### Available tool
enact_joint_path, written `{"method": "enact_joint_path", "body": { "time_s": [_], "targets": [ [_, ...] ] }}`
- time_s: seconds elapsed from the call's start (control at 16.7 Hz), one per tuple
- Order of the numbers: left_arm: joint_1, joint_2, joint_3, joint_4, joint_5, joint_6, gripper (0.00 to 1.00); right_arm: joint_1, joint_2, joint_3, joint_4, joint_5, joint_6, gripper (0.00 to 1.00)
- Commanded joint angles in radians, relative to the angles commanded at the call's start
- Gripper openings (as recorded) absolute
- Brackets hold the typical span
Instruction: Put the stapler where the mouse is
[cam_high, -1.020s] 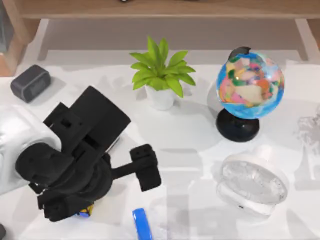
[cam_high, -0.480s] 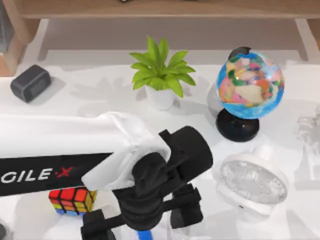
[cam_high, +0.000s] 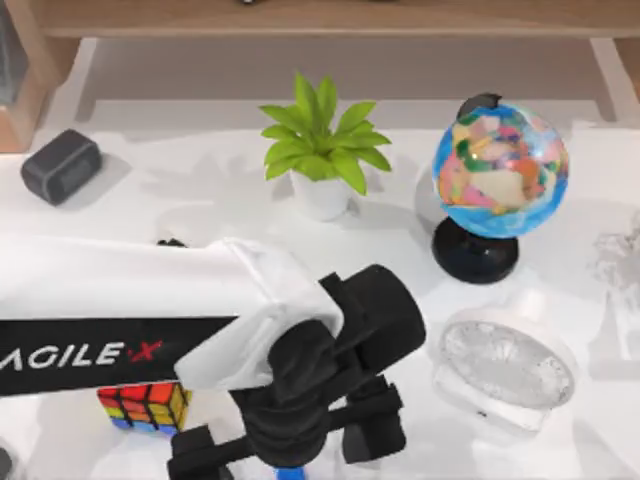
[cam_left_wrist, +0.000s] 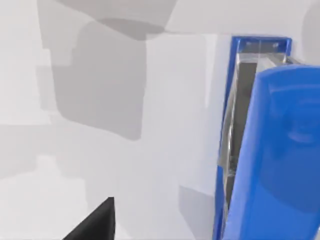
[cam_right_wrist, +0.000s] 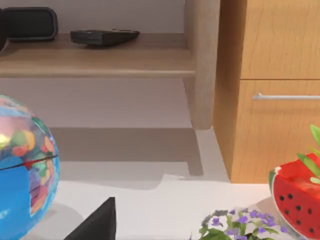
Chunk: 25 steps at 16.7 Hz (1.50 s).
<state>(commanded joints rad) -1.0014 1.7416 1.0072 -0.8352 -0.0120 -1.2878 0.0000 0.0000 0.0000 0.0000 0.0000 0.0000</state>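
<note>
The left arm reaches across the table (cam_high: 120, 215) from 9 o'clock, and its gripper (cam_high: 290, 448) hangs at the 6 o'clock edge of the top view, right over the stapler (cam_high: 291, 473), of which a blue sliver peeks out below the black wrist. In the left wrist view the stapler (cam_left_wrist: 270, 150) sits very close, blue top over a metal channel, lying flat on the white table. The two fingers stand spread to either side of the wrist, so the claw looks wide open with nothing in it; no pad appears to touch the stapler.

The cube (cam_high: 145, 405) sits at about 8 o'clock from the gripper, half under the arm. The plant (cam_high: 320, 150), globe (cam_high: 500, 170) and fan (cam_high: 505, 365) stand from 12 to 3 o'clock.

By my reading the task is at its start: approach made, grasp not yet closed, carry and placing all left. I see no mouse, so the goal spot cannot be told. The right arm is parked off the table.
</note>
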Motion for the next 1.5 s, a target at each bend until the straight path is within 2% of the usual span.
{"method": "enact_joint_path", "body": {
  "time_s": [0.3, 0.54, 1.32, 1.5],
  "targets": [
    [0.0, 0.068, -0.065, 0.134, 0.0, 0.002, 1.0, 0.0, 0.0, 0.0, 0.0, 0.0, 0.0, 1.0],
    [0.0, 0.072, -0.068, 0.14, 0.0, 0.001, 1.0, 0.0, 0.0, 0.0, 0.0, 0.0, 0.0, 1.0],
    [0.0, 0.072, -0.068, 0.14, 0.0, 0.001, 0.02, 0.0, 0.0, 0.0, 0.0, 0.0, 0.0, 1.0],
    [0.0, 0.072, -0.068, 0.14, 0.0, 0.001, 0.0, 0.0, 0.0, 0.0, 0.0, 0.0, 0.0, 1.0]
  ]
}}
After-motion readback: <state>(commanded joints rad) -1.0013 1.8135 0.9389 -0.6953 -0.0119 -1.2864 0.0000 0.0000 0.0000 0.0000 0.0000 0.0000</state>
